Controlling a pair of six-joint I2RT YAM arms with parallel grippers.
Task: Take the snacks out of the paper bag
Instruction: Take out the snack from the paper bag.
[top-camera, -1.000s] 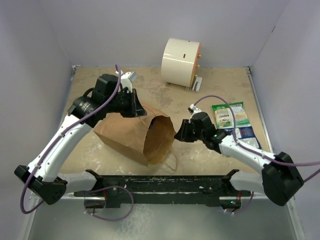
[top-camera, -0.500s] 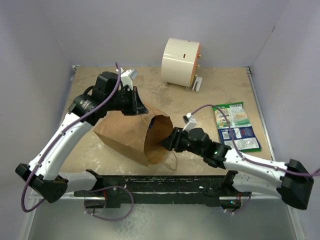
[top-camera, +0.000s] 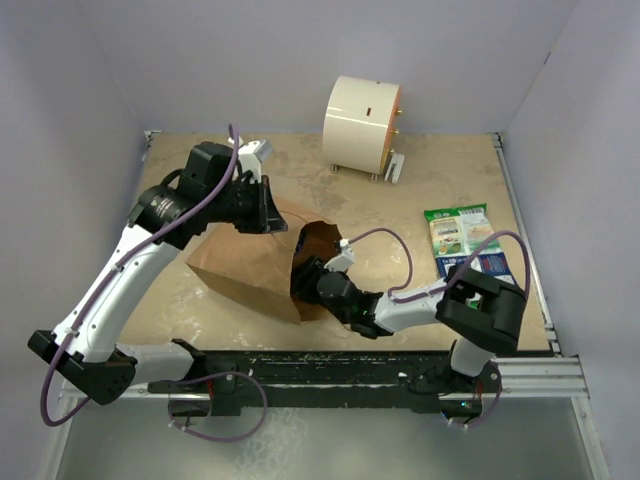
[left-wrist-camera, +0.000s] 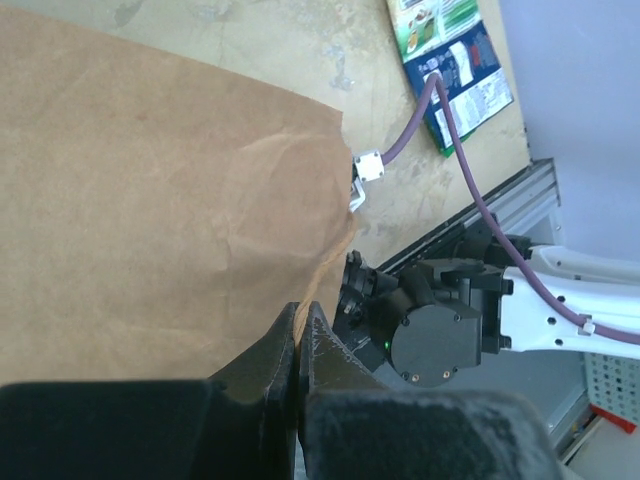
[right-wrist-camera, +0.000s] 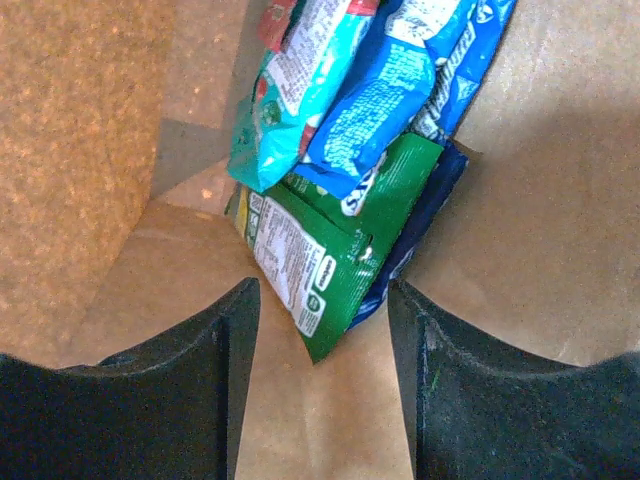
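Observation:
The brown paper bag lies on its side, its mouth facing right. My left gripper is shut on the bag's upper edge, and the left wrist view shows the paper pinched between the fingers. My right gripper is inside the bag's mouth, open and empty. Just ahead of it, inside the bag, lie a green packet, a blue-and-white packet, a teal packet and a dark blue one. A green-and-white packet and a blue-and-white packet lie on the table at the right.
A cream cylinder stands at the back centre. A black rail runs along the near edge. Pale walls close in the left, back and right sides. My right arm's purple cable loops over the table beside the bag's mouth.
My right gripper has moved left from the bag's mouth deeper into the bag. My left gripper has stayed shut on the bag's edge.

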